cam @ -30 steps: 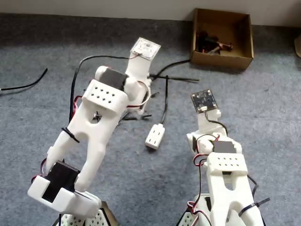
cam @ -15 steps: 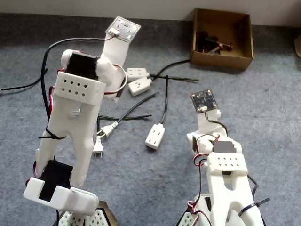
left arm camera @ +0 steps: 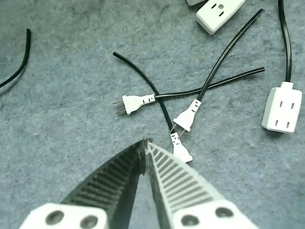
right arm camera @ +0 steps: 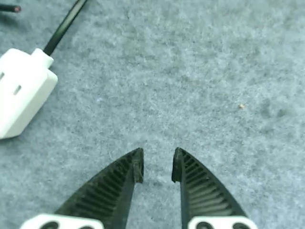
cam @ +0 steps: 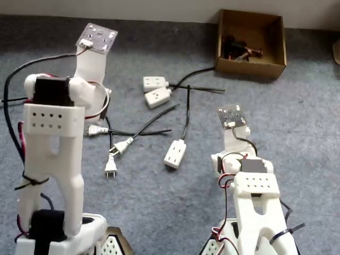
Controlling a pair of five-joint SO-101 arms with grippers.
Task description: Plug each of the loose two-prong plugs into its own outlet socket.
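White two-prong plugs (left arm camera: 187,117) on grey carpet (left arm camera: 71,143).
Beyond tips of pinched-together left gripper (left arm camera: 144,143), one flat plug (left arm camera: 135,102) lying crosswise; right gripper (right arm camera: 157,164) narrowly parted.

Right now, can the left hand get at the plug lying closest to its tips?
Probably yes. The left hand sits just beside that plug, and nothing lies over it. Its jaws are shut, so they must open first, and a second plug lies close by.

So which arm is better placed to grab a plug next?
Likely left: the left hand, shut, sits just by the loose plugs; the right hand, open, is over carpet beside an outlet socket.
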